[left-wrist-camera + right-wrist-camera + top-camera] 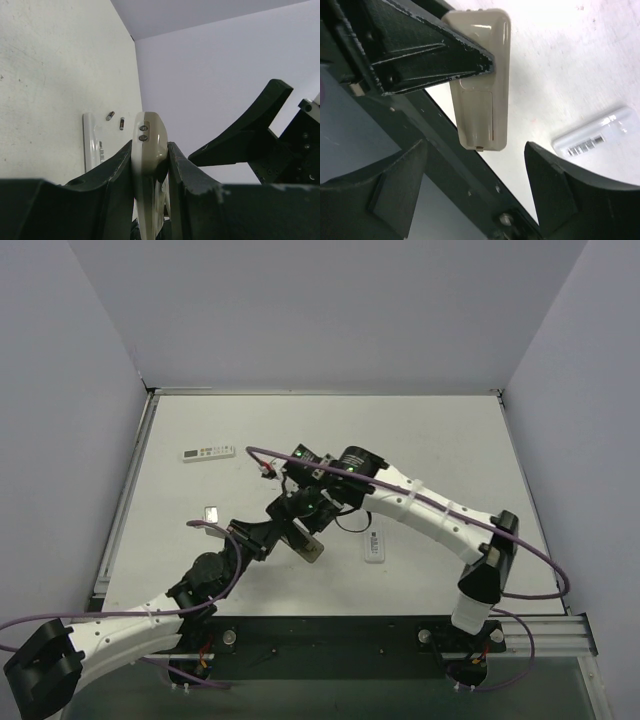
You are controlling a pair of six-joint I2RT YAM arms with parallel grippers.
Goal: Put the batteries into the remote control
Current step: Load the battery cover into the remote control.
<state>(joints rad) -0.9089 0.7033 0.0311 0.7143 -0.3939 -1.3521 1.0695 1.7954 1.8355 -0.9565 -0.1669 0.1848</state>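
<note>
My left gripper [298, 540] [150, 155] is shut on the grey-beige remote control [311, 549] [148, 142], held edge-on between its fingers well above the table. In the right wrist view its back [482, 100] faces the camera, with the battery cover seam showing. My right gripper [300, 506] [475, 185] is open, its jaws wide apart on either side of the remote's free end, touching nothing. A small white slim remote piece with a barcode [375, 544] [592, 137] [92, 145] lies on the table. Two tiny dark batteries [116, 119] lie just beyond it.
A longer white remote with a display [207, 452] lies at the far left. A small grey rectangular camera sits on my left wrist. Purple cables loop over both arms. Walls enclose the table [430, 430] on three sides.
</note>
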